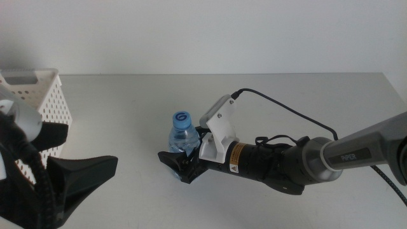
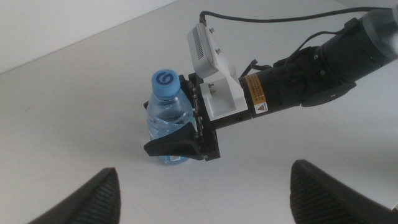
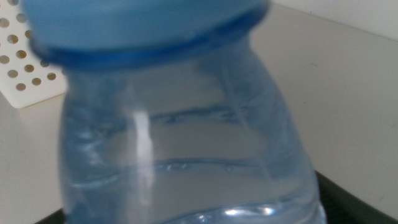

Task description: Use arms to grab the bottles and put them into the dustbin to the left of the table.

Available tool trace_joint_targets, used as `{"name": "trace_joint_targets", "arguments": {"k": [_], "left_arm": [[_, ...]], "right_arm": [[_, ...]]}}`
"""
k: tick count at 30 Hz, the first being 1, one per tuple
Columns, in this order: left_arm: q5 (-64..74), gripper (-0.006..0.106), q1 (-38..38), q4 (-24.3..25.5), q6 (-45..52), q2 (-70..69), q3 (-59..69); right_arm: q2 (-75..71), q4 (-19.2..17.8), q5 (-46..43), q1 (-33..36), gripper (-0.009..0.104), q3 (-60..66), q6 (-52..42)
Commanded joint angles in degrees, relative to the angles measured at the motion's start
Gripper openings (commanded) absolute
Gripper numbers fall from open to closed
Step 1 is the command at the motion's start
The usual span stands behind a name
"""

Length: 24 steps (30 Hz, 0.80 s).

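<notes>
A clear water bottle [image 1: 181,132] with a blue cap stands upright near the middle of the table [image 1: 299,102]. My right gripper [image 1: 179,159] comes in from the right, its two black jaws pressed on either side of the bottle's lower body. In the left wrist view one jaw crosses in front of the bottle [image 2: 165,84] and the other sits behind it. The bottle [image 3: 186,143] fills the right wrist view. My left gripper [image 2: 205,199] hovers open at the near left, apart from the bottle. The white perforated dustbin [image 1: 35,89] stands at the far left.
The right arm's white camera housing [image 1: 219,127] and black cable [image 1: 286,111] rise above the table to the right of the bottle. A corner of the dustbin [image 3: 22,68] shows behind the bottle in the right wrist view.
</notes>
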Motion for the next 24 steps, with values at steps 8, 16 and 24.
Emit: {"name": "trace_joint_targets", "arguments": {"k": [8,16,24], "left_arm": [[-3.7,0.093,-0.4,-0.3,-0.9,0.1,-1.4],[-3.7,0.093,-0.4,-0.3,-0.9,0.1,-1.4],[-3.7,0.093,-0.4,-0.3,-0.9,0.1,-1.4]], "right_arm": [[-14.9,-4.6,2.9,0.0,0.094,6.4,2.5],[-36.2,-4.6,13.3,-0.6,0.094,19.9,5.8],[-55.8,-9.0,34.2,-0.5,0.094,22.6,18.3]]}}
